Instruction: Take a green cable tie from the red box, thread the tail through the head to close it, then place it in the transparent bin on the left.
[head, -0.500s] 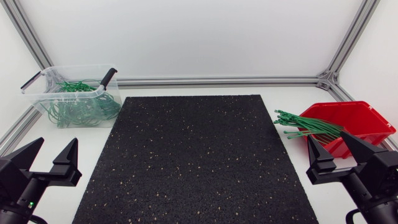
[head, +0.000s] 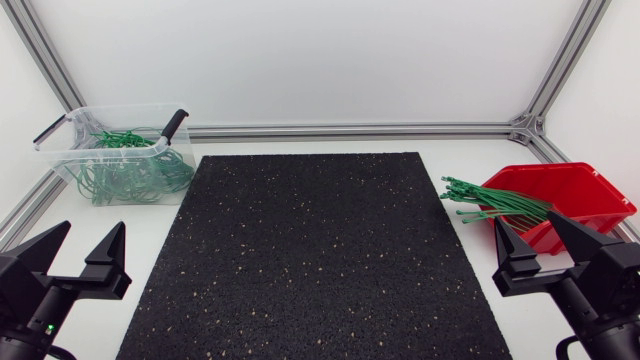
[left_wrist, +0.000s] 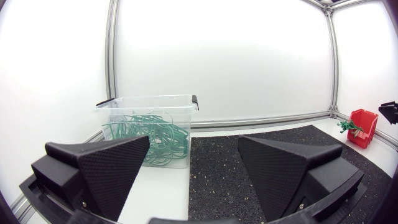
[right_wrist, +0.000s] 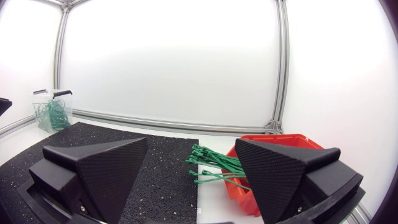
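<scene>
The red box (head: 575, 197) stands at the right of the table, with a bundle of green cable ties (head: 492, 203) sticking out of it over the mat's edge. At the far left is the transparent bin (head: 115, 152), holding several closed green ties. My left gripper (head: 78, 257) rests open at the near left corner, nothing between its fingers. My right gripper (head: 545, 247) is open just in front of the red box. In the right wrist view the green ties (right_wrist: 214, 165) lie ahead of the open gripper (right_wrist: 193, 168). The left wrist view shows the bin (left_wrist: 151, 129) ahead of its gripper (left_wrist: 194, 163).
A black speckled mat (head: 315, 250) covers the middle of the table. Aluminium frame rails (head: 350, 131) run along the back edge and up the corners.
</scene>
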